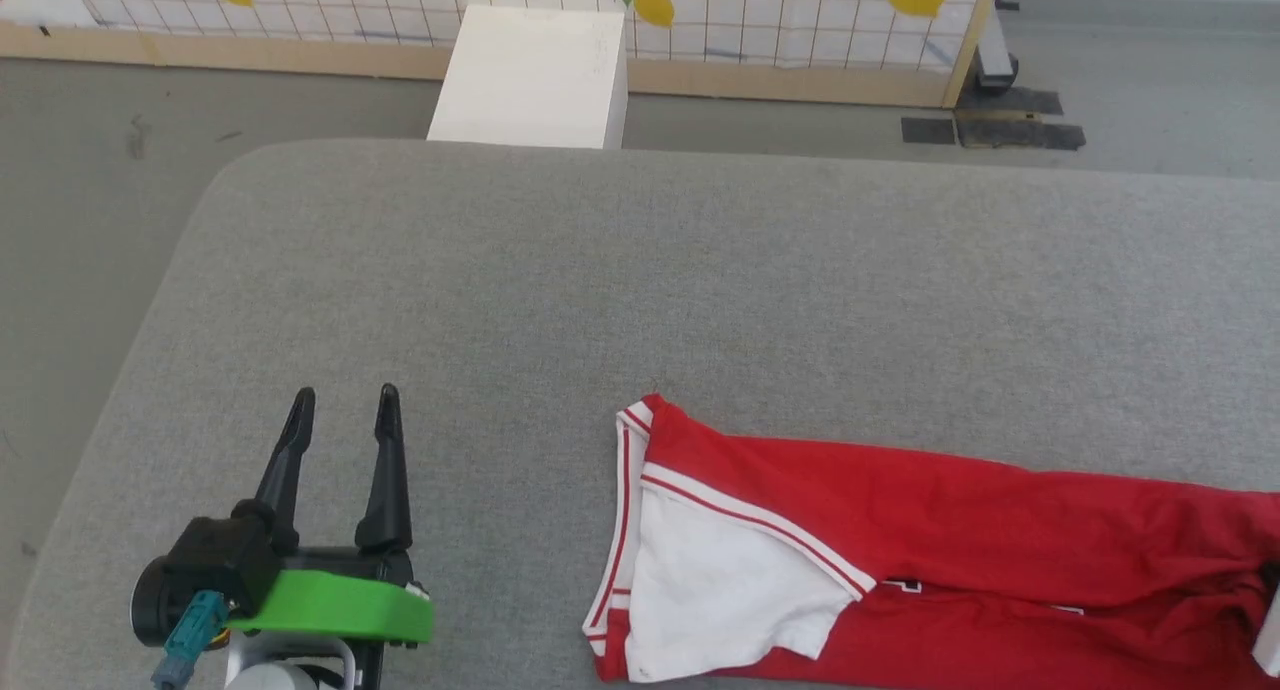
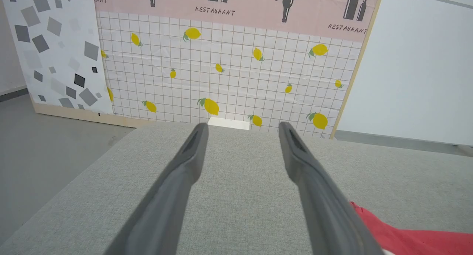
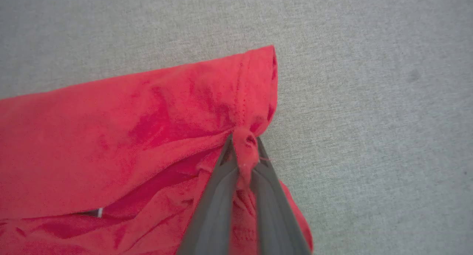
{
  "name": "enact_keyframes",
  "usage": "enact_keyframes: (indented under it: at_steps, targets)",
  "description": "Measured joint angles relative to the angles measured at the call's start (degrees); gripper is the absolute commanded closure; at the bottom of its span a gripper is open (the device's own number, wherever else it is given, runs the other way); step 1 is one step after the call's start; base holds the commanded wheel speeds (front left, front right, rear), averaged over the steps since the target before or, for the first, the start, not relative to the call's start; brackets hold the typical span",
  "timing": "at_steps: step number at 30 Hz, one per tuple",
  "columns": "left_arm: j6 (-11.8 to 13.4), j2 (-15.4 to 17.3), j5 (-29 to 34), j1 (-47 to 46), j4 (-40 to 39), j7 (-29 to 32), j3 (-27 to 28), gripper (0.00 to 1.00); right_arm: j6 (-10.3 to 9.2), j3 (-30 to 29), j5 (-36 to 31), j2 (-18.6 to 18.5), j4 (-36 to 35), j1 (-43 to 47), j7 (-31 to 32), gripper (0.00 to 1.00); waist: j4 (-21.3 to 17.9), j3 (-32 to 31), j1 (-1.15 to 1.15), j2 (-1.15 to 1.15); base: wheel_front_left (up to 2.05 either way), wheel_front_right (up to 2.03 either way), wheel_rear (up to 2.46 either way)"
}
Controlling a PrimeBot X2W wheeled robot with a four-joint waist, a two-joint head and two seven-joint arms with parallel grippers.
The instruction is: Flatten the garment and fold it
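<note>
The garment, a red jersey with a white sleeve and striped trim, lies folded lengthwise along the front right of the grey padded table. My right gripper is shut on a pinched fold of the garment at its hem edge, red cloth bunched between the fingertips. Well left of the jersey, my left gripper stands open over bare table with nothing between its fingers. In the left wrist view, the left gripper points toward the far table edge, and a red corner of the garment shows at lower right.
A white box stands on the floor behind the table's far edge. A lemon-patterned grid panel closes off the back. Grey floor lies left of the table's rounded corner. Bare grey tabletop spreads beyond the jersey.
</note>
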Motion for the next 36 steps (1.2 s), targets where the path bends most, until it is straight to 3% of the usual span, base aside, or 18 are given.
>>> enact_keyframes:
  at_steps: [13,20,29,36]
  targets:
    - [0.0,0.0,-1.2,1.7,0.5,0.0,-0.8,0.0,-0.01,16.3,6.0,2.4,-17.8,6.4,7.7,1.0,0.0,-2.9,0.0,0.0,0.0,0.0,0.0]
    - [0.0,0.0,-1.7,1.7,0.6,0.0,-1.8,0.0,-0.01,22.5,12.0,8.9,-24.2,6.5,12.6,1.0,1.7,-2.5,0.0,0.0,0.0,0.0,0.0]
    - [0.0,0.0,-1.9,1.4,1.1,0.0,-2.5,0.0,-0.01,29.5,20.0,12.5,-22.8,0.5,14.3,1.0,4.9,-1.2,0.0,0.0,0.0,0.0,0.0]
    - [0.0,-0.1,-2.3,0.9,1.4,0.0,-3.1,0.0,-0.02,34.9,24.8,12.7,-13.9,-5.0,11.6,1.0,7.8,-0.4,0.0,0.0,0.0,0.0,0.0]
